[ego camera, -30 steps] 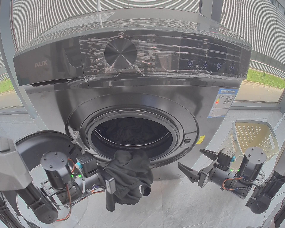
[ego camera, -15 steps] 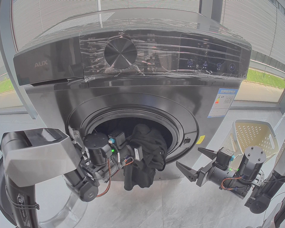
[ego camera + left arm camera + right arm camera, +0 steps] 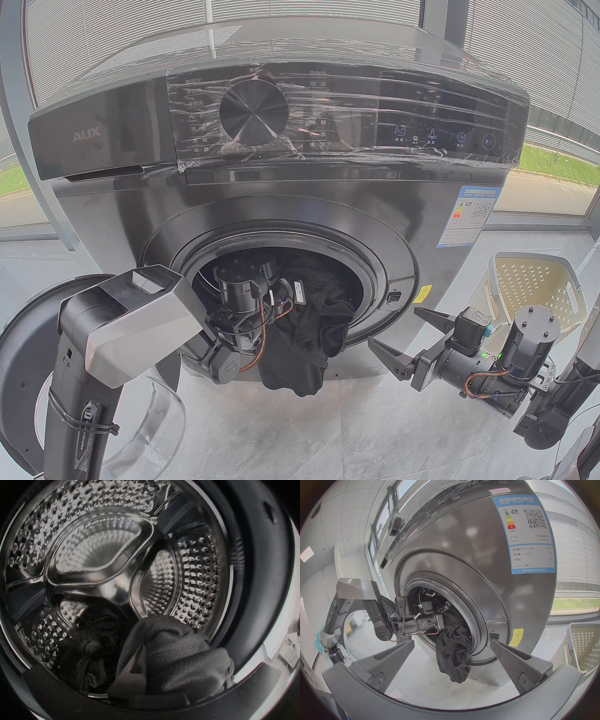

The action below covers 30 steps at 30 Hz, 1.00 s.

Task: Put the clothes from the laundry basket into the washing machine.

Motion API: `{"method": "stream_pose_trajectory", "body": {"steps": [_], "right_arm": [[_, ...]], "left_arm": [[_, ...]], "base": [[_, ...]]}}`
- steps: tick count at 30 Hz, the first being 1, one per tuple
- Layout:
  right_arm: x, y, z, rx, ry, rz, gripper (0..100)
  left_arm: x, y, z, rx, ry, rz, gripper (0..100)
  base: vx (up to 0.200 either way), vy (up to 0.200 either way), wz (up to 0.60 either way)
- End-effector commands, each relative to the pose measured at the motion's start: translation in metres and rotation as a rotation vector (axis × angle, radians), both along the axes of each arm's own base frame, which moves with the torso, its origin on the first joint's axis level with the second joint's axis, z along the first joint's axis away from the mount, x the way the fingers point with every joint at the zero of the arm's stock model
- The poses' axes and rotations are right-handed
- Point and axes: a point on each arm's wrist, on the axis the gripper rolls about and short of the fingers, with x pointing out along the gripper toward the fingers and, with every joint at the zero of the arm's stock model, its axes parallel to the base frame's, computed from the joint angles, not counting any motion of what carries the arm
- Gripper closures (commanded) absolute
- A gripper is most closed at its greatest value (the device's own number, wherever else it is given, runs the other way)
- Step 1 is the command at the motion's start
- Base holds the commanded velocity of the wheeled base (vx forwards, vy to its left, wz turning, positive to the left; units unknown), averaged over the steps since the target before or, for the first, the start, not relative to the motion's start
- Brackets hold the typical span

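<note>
The left gripper (image 3: 297,294) sits inside the washer's (image 3: 281,187) opening, pinching a black garment (image 3: 300,353). The garment drapes over the opening's lower rim, part in the drum (image 3: 103,552), part hanging down the washer's front. More dark clothes (image 3: 90,655) lie at the drum's bottom. The right gripper (image 3: 397,326), jaws spread, hovers before the washer's right front. The basket (image 3: 537,284) stands by the washer's right side.

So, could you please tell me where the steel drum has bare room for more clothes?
Free: the back wall and upper half of the perforated steel drum, above the crumpled dark garment lying low inside. Crowded: the lower doorway, where the left gripper holds the black garment draped over the grey door rim.
</note>
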Motion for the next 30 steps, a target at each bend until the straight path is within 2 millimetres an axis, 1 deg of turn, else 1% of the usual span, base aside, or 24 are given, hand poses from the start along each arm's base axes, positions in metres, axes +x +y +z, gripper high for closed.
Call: {"method": "stream_pose_trajectory", "body": {"steps": [1,3,5,8,16,17,22,24,26,30], "right_arm": [[0.001,0.001,-0.001,-0.003,0.002,0.002,0],[0.001,0.001,-0.001,-0.003,0.002,0.002,0],[0.001,0.001,-0.001,-0.002,0.001,0.004,0],[0.003,0.002,0.000,0.002,-0.007,0.004,0],[0.003,0.003,0.001,0.004,-0.009,0.004,0],[0.003,0.003,0.001,0.004,-0.009,0.004,0],[0.003,0.003,0.001,0.005,-0.010,0.004,0],[0.003,0.002,0.001,0.004,-0.007,0.002,0],[0.003,0.003,0.001,0.005,-0.008,0.004,0],[0.002,0.003,0.002,0.008,-0.012,0.004,0]], "left_arm": [[0.027,0.002,-0.008,-0.034,0.019,0.033,100],[0.034,0.004,-0.004,-0.042,0.008,0.048,100],[0.051,0.006,0.003,-0.062,-0.026,0.113,100],[0.055,0.008,0.000,-0.061,-0.023,0.124,100],[0.054,0.007,-0.001,-0.058,-0.019,0.123,100],[0.054,0.007,-0.001,-0.058,-0.019,0.123,0],[0.052,0.007,-0.002,-0.061,-0.011,0.121,0],[0.042,0.009,-0.007,-0.031,0.034,0.118,0],[0.031,0.012,0.001,-0.010,0.058,0.111,0],[0.002,0.010,0.003,0.060,0.163,0.067,0]], "base": [[0.000,0.000,0.00],[0.000,0.000,0.00],[0.000,0.000,0.00],[0.000,0.000,0.00],[0.000,0.000,0.00],[0.000,0.000,0.00],[0.000,0.000,0.00],[0.000,0.000,0.00],[0.000,0.000,0.00],[0.000,0.000,0.00]]}}
